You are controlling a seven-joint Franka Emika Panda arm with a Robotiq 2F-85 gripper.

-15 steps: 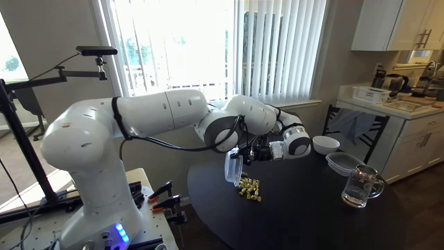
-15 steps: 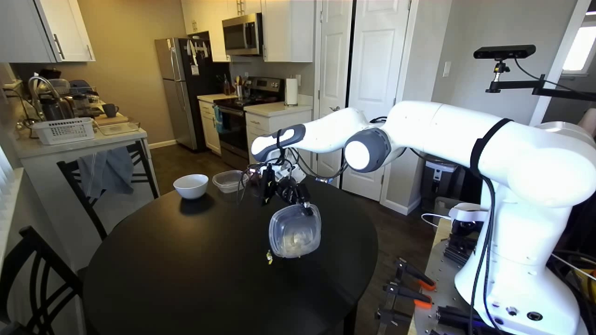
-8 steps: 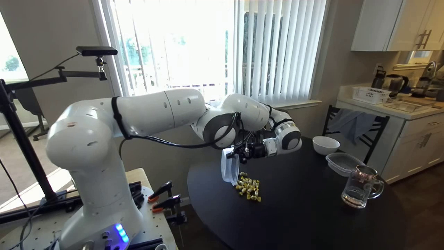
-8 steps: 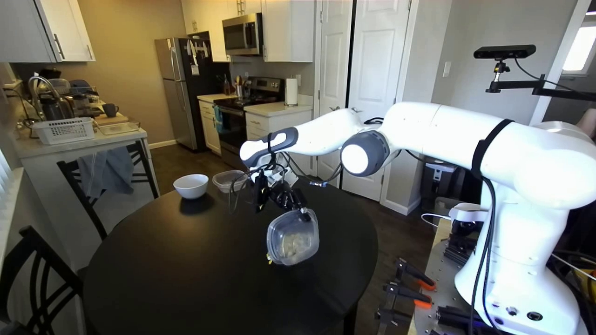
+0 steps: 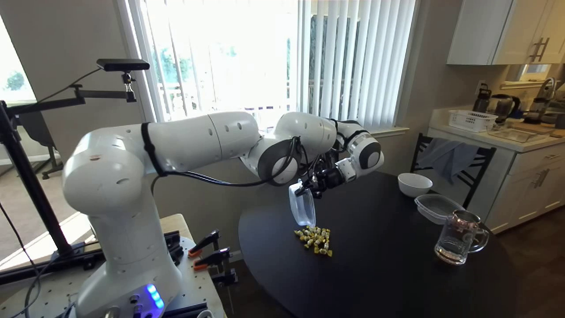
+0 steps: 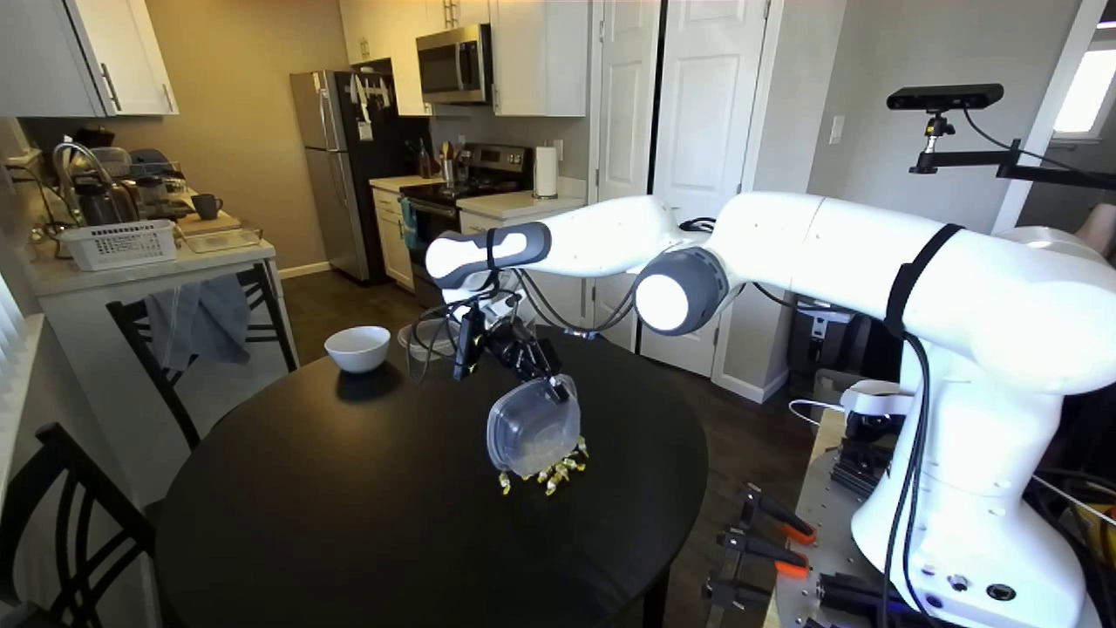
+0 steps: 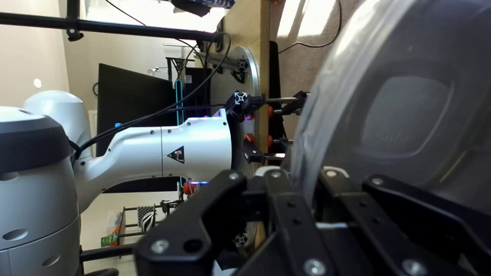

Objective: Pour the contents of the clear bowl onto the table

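Gripper (image 7: 304, 172): closed to a narrow gap, pinching the wall of the clear bowl (image 6: 534, 427).
Clear bowl: hanging mostly below the gripper, tilted steeply.
Contents (image 5: 314, 238): heaped on the table (image 5: 384, 274), beneath the gripper, right by the bowl's lower edge; touching or apart hard to tell.
White bowl (image 5: 415, 184): on the wrist side of the gripper, well apart.
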